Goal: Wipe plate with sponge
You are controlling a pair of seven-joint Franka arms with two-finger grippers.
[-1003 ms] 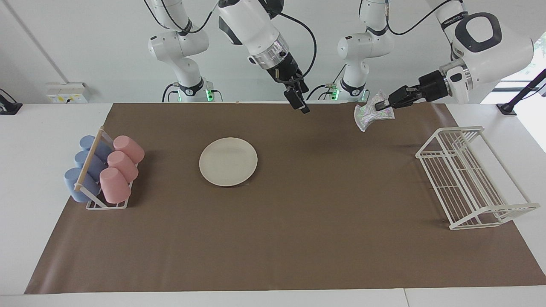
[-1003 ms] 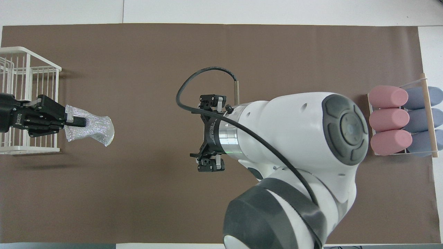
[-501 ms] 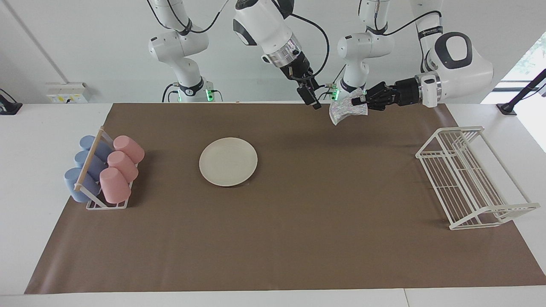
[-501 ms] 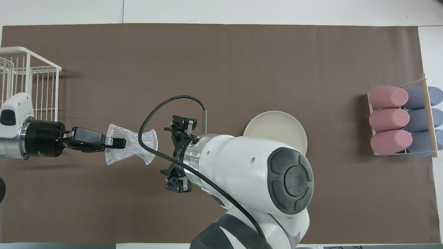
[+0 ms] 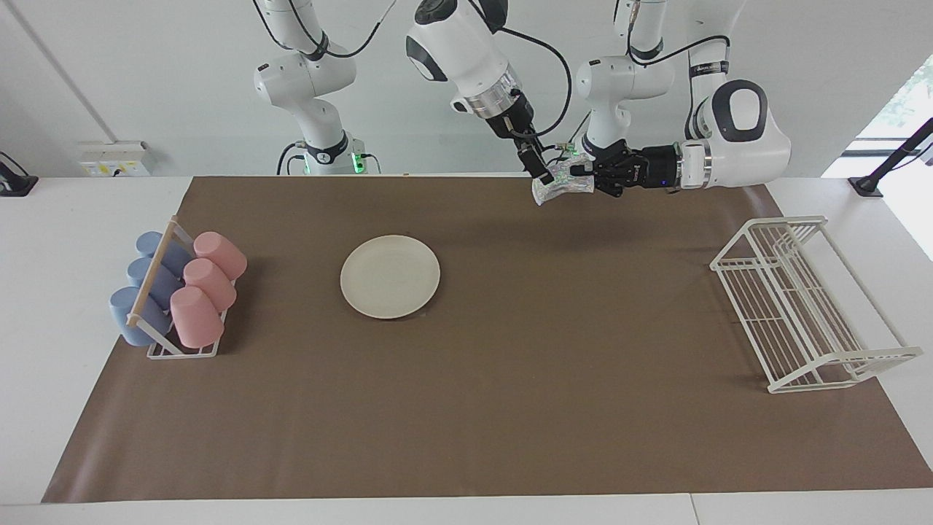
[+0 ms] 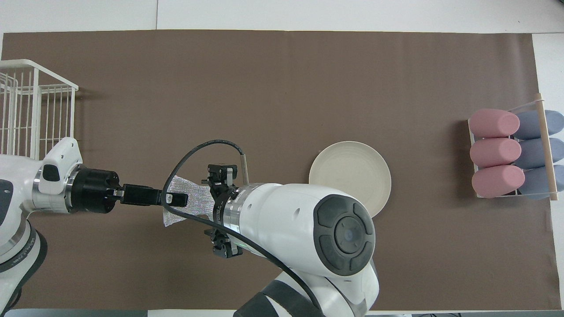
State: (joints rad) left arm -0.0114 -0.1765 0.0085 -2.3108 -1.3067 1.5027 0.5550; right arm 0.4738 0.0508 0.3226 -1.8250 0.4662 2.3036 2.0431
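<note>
- The left gripper (image 5: 583, 172) is reaching in level from the left arm's end of the table, pinching the sponge (image 5: 555, 185) by one edge, so the silvery wad is hanging out past its fingertips, up in the air over the bare mat (image 5: 510, 408) at the robots' edge of the table.
- The right gripper (image 5: 541, 173) is pointing down at that same wad and meeting it from above; the two grippers are converging on the sponge (this looks to me like a handover).
- The right gripper's fingers are not yet closing on the mesh: in the facing view they are merging with the sponge, but in the overhead view they are spread wide open on either side of it.
- The plate (image 5: 390, 275) is lying flat on the mat, toward the right arm's end of the table from the sponge and farther from the robots than it, well apart from both grippers.
- Of the two arms, the right one is nearer the plate, so the wiping stroke would probably be falling to it.
- In the overhead view the right arm's bulk is cutting off the plate's nearer rim and half of the sponge.
</note>
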